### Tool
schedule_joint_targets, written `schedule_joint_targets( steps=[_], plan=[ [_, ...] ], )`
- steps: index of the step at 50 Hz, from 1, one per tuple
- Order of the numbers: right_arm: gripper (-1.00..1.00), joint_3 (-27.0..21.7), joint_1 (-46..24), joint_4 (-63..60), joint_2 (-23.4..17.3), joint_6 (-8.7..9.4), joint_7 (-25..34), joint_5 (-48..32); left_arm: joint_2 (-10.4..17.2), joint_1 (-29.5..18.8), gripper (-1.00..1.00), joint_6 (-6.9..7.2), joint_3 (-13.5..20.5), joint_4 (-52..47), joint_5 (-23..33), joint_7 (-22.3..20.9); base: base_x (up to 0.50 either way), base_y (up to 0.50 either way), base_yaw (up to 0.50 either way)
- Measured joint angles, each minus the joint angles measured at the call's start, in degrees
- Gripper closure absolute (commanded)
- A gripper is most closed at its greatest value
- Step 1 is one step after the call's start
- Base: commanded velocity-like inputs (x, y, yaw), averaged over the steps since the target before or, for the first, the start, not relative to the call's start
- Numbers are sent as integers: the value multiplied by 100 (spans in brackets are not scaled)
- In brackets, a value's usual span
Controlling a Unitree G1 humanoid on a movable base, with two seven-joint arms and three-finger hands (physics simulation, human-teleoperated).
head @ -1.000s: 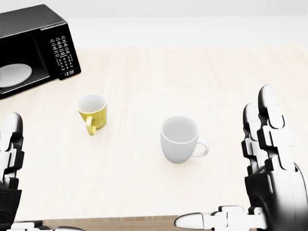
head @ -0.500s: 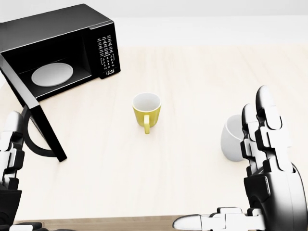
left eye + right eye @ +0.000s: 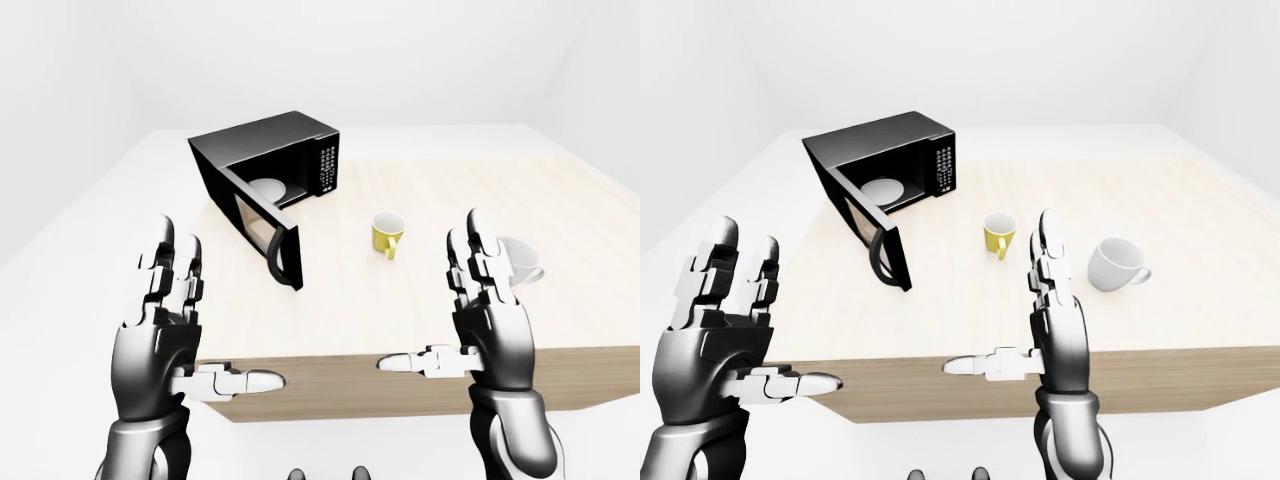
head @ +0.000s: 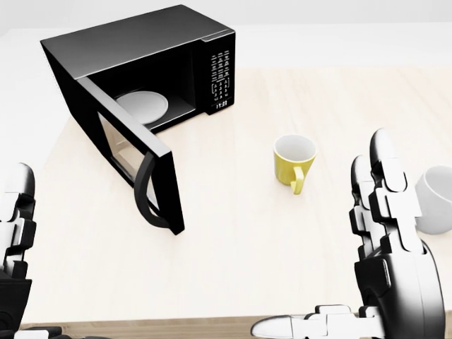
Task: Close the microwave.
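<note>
Hands: both are wide open and hold nothing.
Left hand [image 3: 160, 335]: it is up in the air at the bottom left of the left-eye view. The fingers [image 3: 177, 270] point up and are spread. The thumb sticks out sideways toward the middle of the view. It touches nothing. It hangs off the near edge of the surface, well apart from the microwave door.
Right hand [image 3: 490, 320]: it is up in the air at the bottom right of the same view. The fingers point up and the thumb points left. It touches nothing. In the head view it is just left of the white mug.
Microwave [image 4: 152, 53]: black, at the top left of the head view, on the surface. It sits turned at an angle.
Door [image 4: 134, 159]: swung wide open, sticking out toward the bottom of the head view. It has a curved black handle near its free end.
Plate inside [image 4: 143, 106]: a round white plate lies flat in the open microwave.
Buttons [image 4: 220, 74]: a panel with small white marks on the right side of the microwave.
Yellow mug [image 4: 295, 161]: upright on the surface, right of the door and apart from it. Its handle points down in the head view.
White mug [image 3: 1116, 264]: upright, right of the yellow mug, near the right hand.
Surface [image 4: 233, 233]: pale wood. Nothing lies between the hands and the door.
</note>
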Motion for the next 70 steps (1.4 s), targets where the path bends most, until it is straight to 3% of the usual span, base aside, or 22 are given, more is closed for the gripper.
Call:
schedule_joint_targets(
  steps=[62,70],
  plan=[
    [-100,91,18,76,-34,0,-80,-26,15,4,-100,0,-33,95,68,-29,0,50,0],
    [-100,77,-25,98,-8,0,-111,16,30,14,-100,0,-83,114,145,-8,0,2,0]
  ],
)
